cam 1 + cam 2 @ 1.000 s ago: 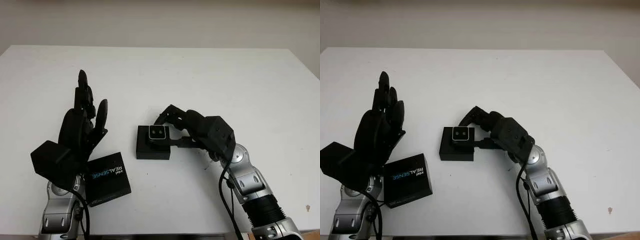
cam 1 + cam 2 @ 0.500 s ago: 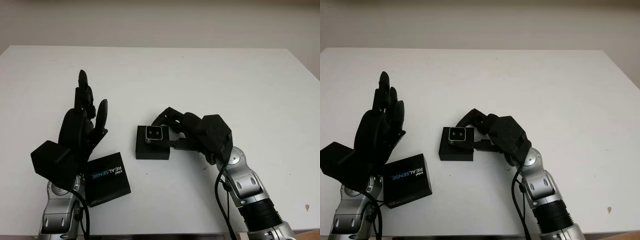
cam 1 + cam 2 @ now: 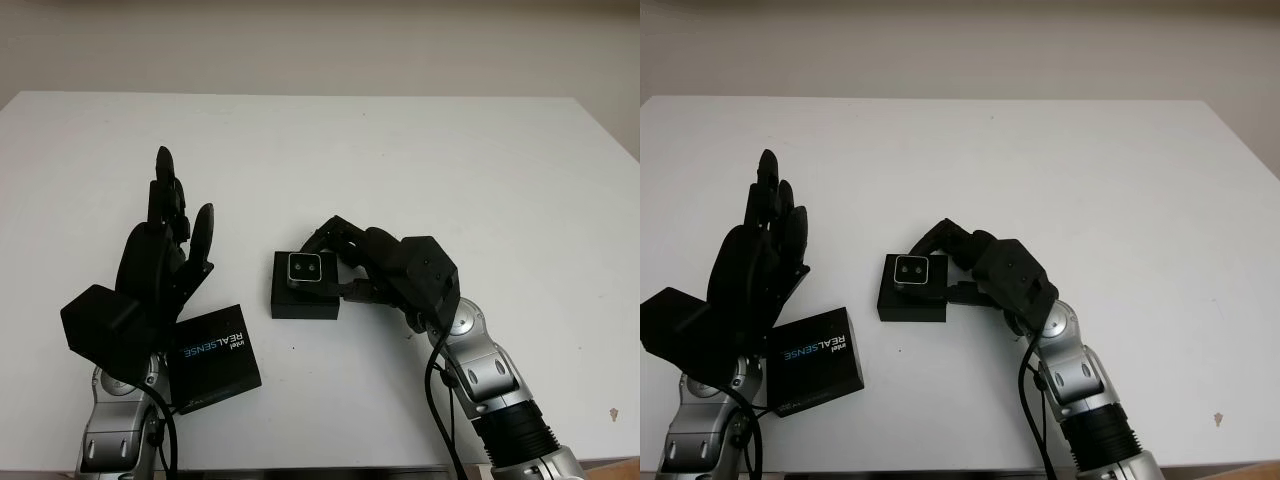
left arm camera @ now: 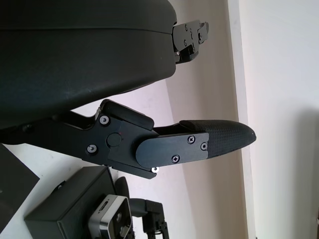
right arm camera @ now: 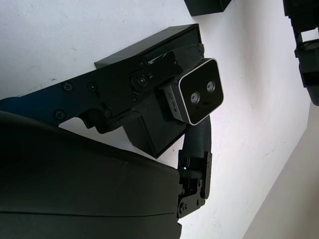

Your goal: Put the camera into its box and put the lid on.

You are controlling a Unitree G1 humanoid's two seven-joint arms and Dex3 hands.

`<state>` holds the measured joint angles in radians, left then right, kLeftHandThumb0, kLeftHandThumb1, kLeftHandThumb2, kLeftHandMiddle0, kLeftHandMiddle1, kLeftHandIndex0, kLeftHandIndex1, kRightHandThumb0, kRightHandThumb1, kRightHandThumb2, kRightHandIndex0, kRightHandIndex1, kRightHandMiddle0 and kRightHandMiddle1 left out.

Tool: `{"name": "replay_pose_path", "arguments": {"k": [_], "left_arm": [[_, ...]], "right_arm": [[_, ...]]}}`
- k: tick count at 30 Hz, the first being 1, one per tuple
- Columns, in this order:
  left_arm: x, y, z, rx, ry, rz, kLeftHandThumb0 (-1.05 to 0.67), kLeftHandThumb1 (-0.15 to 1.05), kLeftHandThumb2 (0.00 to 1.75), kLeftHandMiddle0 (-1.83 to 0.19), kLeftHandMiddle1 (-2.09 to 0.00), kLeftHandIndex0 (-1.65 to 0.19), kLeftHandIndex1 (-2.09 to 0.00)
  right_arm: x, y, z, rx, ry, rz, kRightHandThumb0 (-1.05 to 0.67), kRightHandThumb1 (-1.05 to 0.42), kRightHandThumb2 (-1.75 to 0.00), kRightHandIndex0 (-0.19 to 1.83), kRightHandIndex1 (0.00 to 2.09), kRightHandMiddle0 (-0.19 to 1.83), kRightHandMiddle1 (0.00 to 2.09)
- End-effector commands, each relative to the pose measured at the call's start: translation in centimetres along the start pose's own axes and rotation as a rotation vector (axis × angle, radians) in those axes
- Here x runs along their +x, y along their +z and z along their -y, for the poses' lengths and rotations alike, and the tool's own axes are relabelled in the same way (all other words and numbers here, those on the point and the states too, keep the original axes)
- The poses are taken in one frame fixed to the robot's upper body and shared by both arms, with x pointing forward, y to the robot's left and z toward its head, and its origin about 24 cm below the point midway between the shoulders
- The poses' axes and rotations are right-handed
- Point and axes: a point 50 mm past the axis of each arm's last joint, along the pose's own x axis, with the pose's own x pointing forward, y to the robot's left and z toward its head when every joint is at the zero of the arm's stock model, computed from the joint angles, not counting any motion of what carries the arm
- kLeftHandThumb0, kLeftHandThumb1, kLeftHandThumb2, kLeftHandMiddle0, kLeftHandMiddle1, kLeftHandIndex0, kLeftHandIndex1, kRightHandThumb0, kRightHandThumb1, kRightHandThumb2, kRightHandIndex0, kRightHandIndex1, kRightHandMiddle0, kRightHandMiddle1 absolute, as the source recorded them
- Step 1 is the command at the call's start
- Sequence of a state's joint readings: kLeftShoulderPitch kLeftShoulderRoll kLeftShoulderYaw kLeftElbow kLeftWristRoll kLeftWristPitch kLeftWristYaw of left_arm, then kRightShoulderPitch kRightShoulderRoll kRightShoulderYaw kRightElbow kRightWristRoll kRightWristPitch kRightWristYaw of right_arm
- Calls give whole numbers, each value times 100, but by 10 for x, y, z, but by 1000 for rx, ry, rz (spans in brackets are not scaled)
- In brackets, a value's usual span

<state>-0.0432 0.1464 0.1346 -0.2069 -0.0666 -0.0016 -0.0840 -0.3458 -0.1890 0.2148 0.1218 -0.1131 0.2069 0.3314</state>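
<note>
Up close, camera [image 5: 199,95] in right hand [image 3: 345,262] over box [image 3: 305,300]

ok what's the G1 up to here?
It's packing a small camera into its black box. The right hand grips the camera and holds it over the open box in the middle of the white table; it isn't seated yet. The left hand is open, raised at the table's left side, above the lid printed REALSENSE, which lies on the table near the box and hasn't been picked up.
</note>
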Motion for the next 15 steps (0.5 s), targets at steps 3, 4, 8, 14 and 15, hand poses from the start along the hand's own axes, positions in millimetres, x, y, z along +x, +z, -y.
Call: {"name": "replay_pose_path", "arguments": {"k": [3, 4, 8, 14, 15], "left_arm": [[-1, 2, -1, 7, -7, 5, -78, 105, 53, 19, 0, 19, 0], [-1, 2, -1, 7, -7, 3, -78, 105, 53, 19, 0, 19, 0], [-1, 2, -2, 5, -4, 5, -77, 105, 52, 19, 0, 19, 0], [-2, 2, -1, 14, -4, 7, -77, 105, 53, 19, 0, 19, 0], [-2, 2, -1, 15, -4, 7, -78, 105, 53, 19, 0, 19, 0]], "right_arm": [[-1, -5, -1, 6, -4, -8, -45, -99, -5, 23, 5, 23, 192], [-1, -5, -1, 0, -6, -8, -44, -99, -5, 23, 5, 24, 191], [-1, -7, 0, -16, -13, -2, -44, -99, -5, 23, 6, 25, 190], [0, -9, 1, -11, -15, -5, -43, -98, -5, 24, 6, 26, 189], [0, -10, 1, -14, -15, -8, -44, -98, -5, 24, 6, 26, 189]]}}
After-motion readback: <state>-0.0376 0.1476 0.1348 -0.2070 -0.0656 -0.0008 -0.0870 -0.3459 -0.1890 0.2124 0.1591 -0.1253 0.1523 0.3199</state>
